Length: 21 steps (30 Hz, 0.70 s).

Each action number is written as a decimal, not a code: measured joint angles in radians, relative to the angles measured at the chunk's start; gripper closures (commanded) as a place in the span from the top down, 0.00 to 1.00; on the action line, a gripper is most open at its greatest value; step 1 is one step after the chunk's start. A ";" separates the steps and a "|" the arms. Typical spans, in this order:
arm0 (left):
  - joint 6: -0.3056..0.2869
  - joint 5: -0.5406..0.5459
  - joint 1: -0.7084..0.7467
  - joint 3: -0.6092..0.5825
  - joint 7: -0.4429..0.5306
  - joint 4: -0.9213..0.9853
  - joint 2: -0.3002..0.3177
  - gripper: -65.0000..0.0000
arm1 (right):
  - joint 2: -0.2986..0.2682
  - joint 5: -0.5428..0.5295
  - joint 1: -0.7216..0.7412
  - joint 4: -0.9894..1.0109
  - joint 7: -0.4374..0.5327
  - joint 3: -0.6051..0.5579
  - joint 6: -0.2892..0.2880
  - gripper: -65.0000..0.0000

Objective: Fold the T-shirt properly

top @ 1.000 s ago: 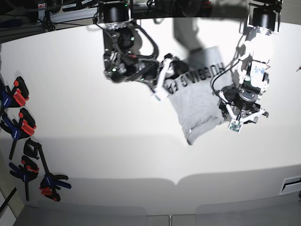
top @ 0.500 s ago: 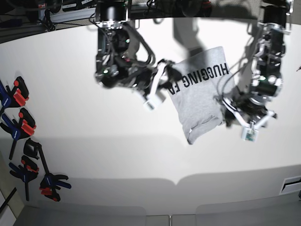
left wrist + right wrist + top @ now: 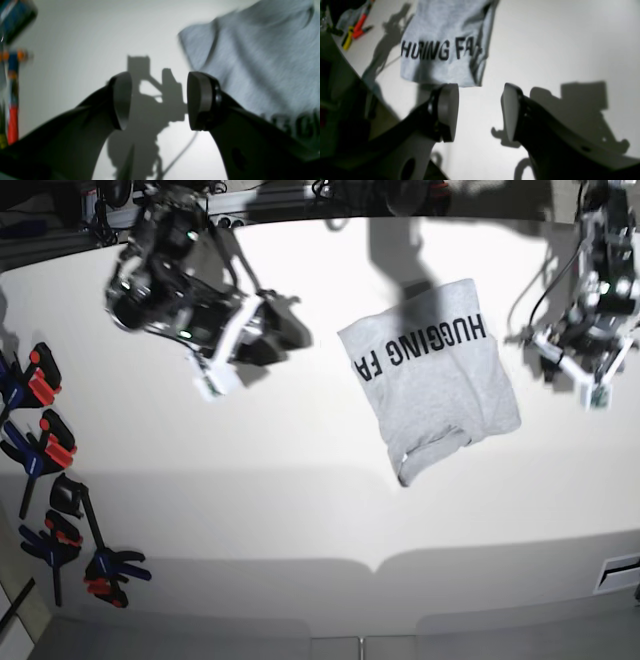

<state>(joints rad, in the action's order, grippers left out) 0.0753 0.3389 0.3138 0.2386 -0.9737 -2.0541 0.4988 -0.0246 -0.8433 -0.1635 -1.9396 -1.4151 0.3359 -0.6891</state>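
The T-shirt (image 3: 432, 375) is light heather-grey and lies folded on the white table, right of centre, with black lettering "HUGGING FA" facing up and a bunched corner at its lower left. My right gripper (image 3: 296, 333) is open and empty, off to the shirt's left; in the right wrist view (image 3: 480, 112) its jaws stand apart with the T-shirt (image 3: 445, 45) beyond them. My left gripper (image 3: 572, 360) is open and empty to the shirt's right; in the left wrist view (image 3: 158, 101) the T-shirt (image 3: 262, 62) lies to the upper right.
Several black, red and blue clamps (image 3: 45, 450) lie along the table's left edge. Orange and yellow tools (image 3: 355, 27) show at the top left of the right wrist view. The table's front edge (image 3: 380, 565) runs below the shirt.
Both arms have pulled away from the shirt: the right arm swung left and up, the left arm rose to the right. The shirt now lies free, lettering showing fully.
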 measured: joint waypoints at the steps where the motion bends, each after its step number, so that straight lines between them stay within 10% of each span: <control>1: -0.012 0.005 0.037 0.026 0.000 -0.018 0.000 0.49 | -0.010 -0.022 -0.022 -0.024 0.001 0.030 0.000 0.42; 21: -0.048 -0.082 0.648 0.167 -0.012 -0.185 0.006 0.49 | -0.133 -0.423 -0.679 -0.223 0.003 0.432 -0.001 0.42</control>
<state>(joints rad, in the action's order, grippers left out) 0.0269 0.2565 0.9619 0.4061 -0.9855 -2.2387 0.5049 -0.1577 -1.2663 -0.8425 -2.1624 -1.4124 0.7677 -0.6899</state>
